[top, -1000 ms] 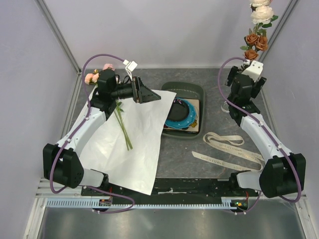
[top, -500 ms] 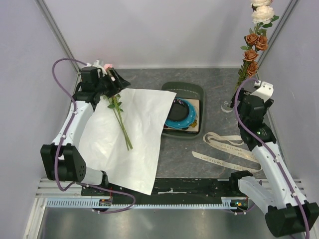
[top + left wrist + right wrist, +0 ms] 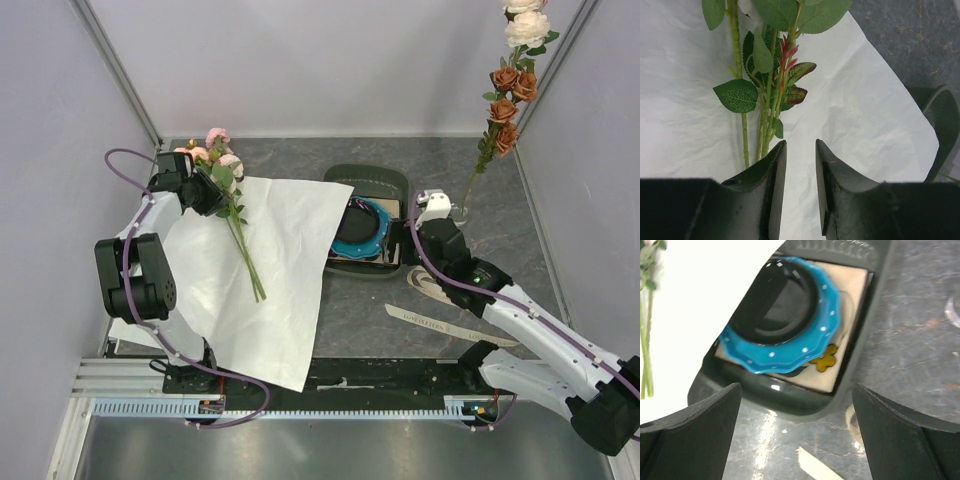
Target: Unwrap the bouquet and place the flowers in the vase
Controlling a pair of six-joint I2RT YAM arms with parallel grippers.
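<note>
The white paper wrap [image 3: 270,300] lies opened flat on the left half of the grey stone-patterned surface [image 3: 360,312]. On its far left part lie the pink and peach roses with green leaves [image 3: 220,160]. Their blooms are at the far corner, and the thin green stems run toward the near side across the paper.

The left pincer [image 3: 800,145] is low over the paper, just beside these stems. Its two dark fingers stand a little apart with a narrow gap. Only white paper shows in the gap, and the stems are just to the left of the left finger tip, not between the fingers.

The small clear glass vase [image 3: 458,212] stands at the far right, well apart from the paper. It carries a tall stem with brown and cream roses [image 3: 508,90].

The right pincer [image 3: 797,390] hangs above the right edge of the dark green tray [image 3: 375,175], its fingers spread wide and holding nothing. In the tray sits a black plate with a wavy blue rim [image 3: 790,365].

The cream ribbon strips [image 3: 450,282] lie loose on the surface near the right arm.
</note>
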